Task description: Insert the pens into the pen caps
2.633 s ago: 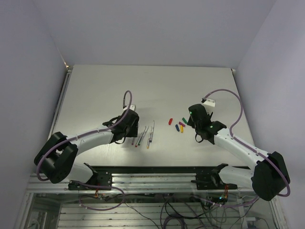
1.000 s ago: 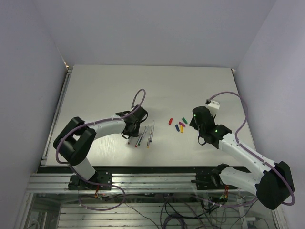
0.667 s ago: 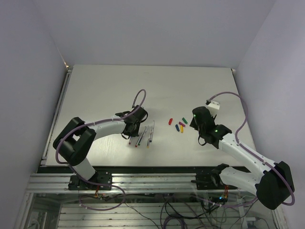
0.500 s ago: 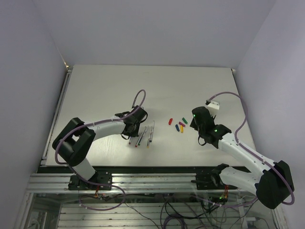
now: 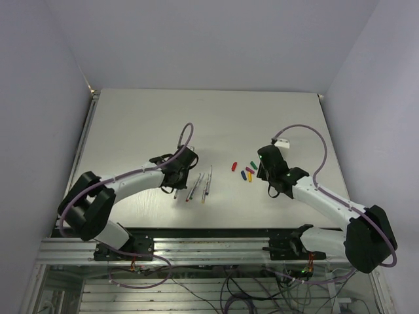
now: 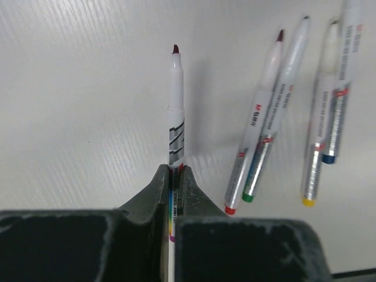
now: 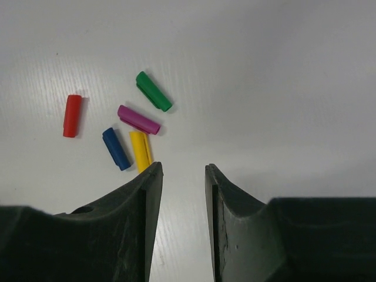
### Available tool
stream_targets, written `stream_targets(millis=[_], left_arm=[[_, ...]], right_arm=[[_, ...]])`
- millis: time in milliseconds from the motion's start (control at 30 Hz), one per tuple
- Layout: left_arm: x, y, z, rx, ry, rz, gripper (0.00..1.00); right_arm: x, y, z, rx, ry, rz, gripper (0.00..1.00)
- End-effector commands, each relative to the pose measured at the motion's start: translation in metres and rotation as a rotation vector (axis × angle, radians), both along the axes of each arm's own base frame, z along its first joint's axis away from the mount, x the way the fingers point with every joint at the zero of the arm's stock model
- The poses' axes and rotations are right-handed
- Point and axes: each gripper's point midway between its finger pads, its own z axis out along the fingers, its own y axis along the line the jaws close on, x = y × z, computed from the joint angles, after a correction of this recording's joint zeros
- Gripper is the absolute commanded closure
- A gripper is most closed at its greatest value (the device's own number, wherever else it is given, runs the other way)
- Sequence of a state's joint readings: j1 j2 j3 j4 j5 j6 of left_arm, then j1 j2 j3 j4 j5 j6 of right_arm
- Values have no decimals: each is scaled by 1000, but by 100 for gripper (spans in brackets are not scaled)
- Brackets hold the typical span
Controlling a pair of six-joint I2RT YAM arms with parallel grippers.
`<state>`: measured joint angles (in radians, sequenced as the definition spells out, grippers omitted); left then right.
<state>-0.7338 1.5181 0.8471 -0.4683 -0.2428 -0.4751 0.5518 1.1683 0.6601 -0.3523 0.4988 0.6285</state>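
Note:
In the left wrist view my left gripper is shut on a grey pen with a dark magenta tip, which points away from the fingers above the table. Beside it to the right lie several pens with red, green, yellow and blue ends. From above, my left gripper sits just left of those pens. My right gripper stands open with nothing between its fingers, just right of the caps: red, green, magenta, blue, yellow.
The caps lie in a small cluster between the two arms on the white table. Purple cables loop above both wrists. The table's near edge meets a metal frame by the arm bases.
My left gripper has closed on the magenta-tipped pen and now holds it off the row. My right gripper has narrowed and shifted slightly left toward the caps.

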Motion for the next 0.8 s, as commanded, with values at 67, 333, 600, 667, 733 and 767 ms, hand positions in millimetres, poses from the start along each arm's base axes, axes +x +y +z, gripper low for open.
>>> stream_targets(millis=[67,333,600,667,733,767], left_arm=[[-1,-15,38,-130,-71,-47,93],[-5,-18,54,-208,-117,-40,93],[-7,-13,45,-179,-102,-45,93],[-8,-12,45,-175,-103,-43,93],[-8,-11,46,-176,-107,-38,93],[-7,-11,46,-178,-110,-36,93]], right_arm=[[19,32,10,11,-12,185,65],[36,58,6,-62,50,387,62],[49,70,-6,-116,101,476,67],[48,71,-11,-121,117,487,68],[47,70,-18,-126,136,490,69],[46,69,-21,-129,145,492,69]])
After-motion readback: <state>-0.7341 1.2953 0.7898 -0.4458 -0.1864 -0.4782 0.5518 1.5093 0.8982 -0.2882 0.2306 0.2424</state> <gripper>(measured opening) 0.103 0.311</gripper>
